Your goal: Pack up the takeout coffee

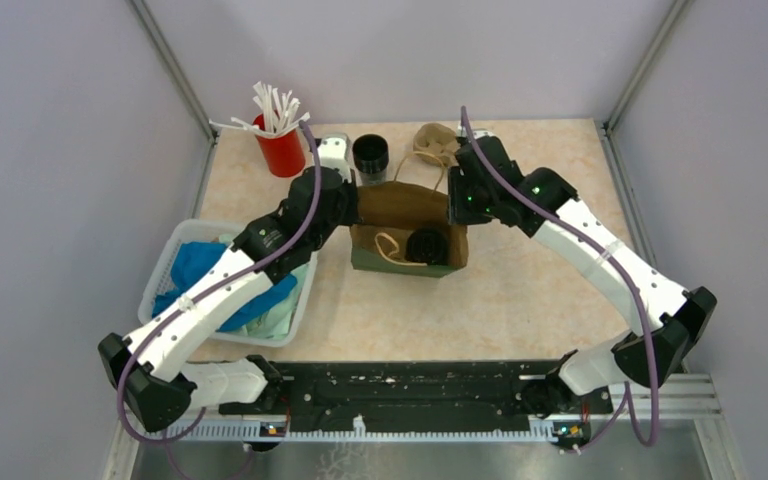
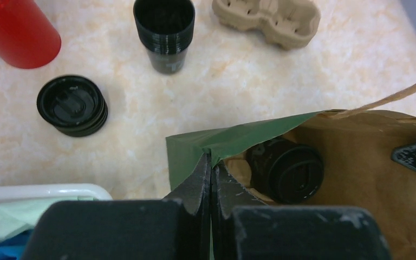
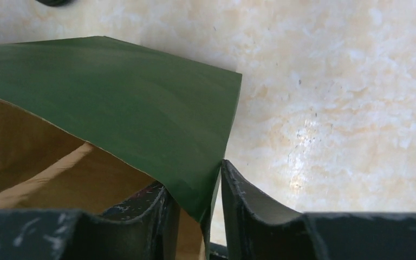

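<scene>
1. Left hand (image 2: 211, 165) is pressed together, pinching the bag's (image 2: 238, 138) left rim; right hand (image 3: 216, 189) straddles the right rim, jaws slightly apart.
2. Risk: uneven pulls could tear the rim or tip the bag, since the right grip looks unfinished.
3. The coffee (image 2: 291, 171) sits inside the bag, just beyond the left hand, between the two hands.

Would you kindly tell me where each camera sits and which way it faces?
Top external: above and behind the arms, facing down at the table; both arms show.
Left wrist: above the left pincer, facing the bag rim it pinches.
Right wrist: above the right pincer, facing the bag's other rim.
Both wrist views share the bag.
</scene>
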You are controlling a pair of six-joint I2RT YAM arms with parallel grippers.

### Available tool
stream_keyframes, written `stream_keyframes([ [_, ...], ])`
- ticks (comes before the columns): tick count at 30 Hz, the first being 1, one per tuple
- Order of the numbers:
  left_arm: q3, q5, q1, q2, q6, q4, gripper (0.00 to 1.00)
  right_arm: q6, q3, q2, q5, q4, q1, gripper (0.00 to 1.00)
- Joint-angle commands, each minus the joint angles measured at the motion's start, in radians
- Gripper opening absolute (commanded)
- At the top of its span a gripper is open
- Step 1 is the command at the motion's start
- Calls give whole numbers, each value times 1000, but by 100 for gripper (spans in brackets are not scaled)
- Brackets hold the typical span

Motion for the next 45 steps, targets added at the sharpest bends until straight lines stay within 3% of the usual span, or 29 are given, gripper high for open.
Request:
stream_keyframes([
  [1, -47, -18, 2, -65, 60, 255, 0, -107, 68, 11, 47, 104, 2, 27],
  [7, -224, -21, 2, -131, 145, 548, 0, -242, 3, -4, 65, 299, 2, 15],
  [11, -384, -8, 2, -177, 200, 767, 0, -322, -149, -47, 65, 496, 1, 14],
  [14, -467, -17, 2, -190, 226, 833, 0, -344, -267, -100, 66, 624, 1, 12],
  [23, -565, 21, 2, -262, 152, 805, 0, -334, -438, -202, 66, 727, 2, 12],
  [35, -435, 37, 2, -282, 50, 560, 0, -222, -288, -174, 64, 506, 4, 13],
  [42, -563, 88, 2, -349, 64, 748, 0, -282, -417, -267, -24, 676, 25, 12],
  [45, -581, 88, 2, -338, 137, 791, 0, -470, -550, -324, 22, 881, 112, 12],
])
